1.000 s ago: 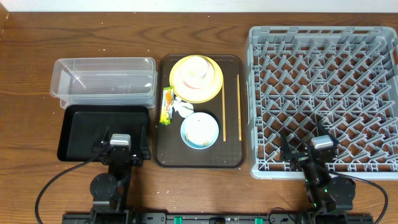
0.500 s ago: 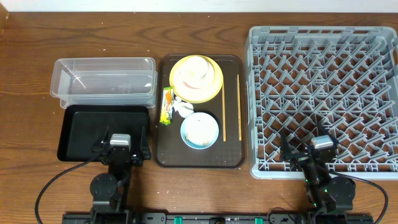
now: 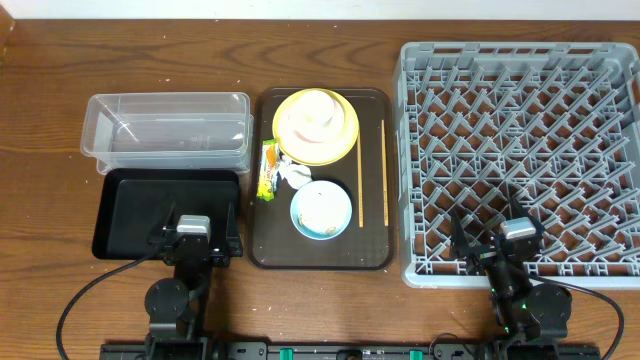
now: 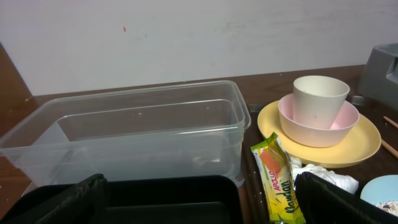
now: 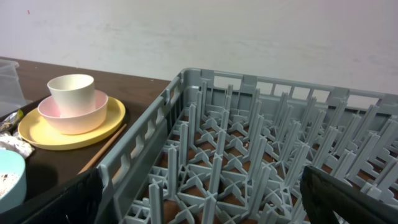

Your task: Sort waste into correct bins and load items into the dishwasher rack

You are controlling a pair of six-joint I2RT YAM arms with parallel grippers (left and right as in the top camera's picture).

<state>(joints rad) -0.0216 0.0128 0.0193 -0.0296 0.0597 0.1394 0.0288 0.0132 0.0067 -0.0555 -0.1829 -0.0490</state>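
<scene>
Both stand with jaws apart: the left tool at the matte black tray's near edge, the right tool over the pegged grey rack. The smooth brown serving tray between them holds a round yellow plate stacked with a pink bowl and white cup, thin wooden chopsticks, a crinkly wrapper, a crumpled tissue and a blue bowl.

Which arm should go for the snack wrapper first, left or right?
Left. The wrapper lies at the left edge of the brown tray, beside the black tray and clear tub, close to the left gripper. The right gripper sits over the rack, farther away.
</scene>
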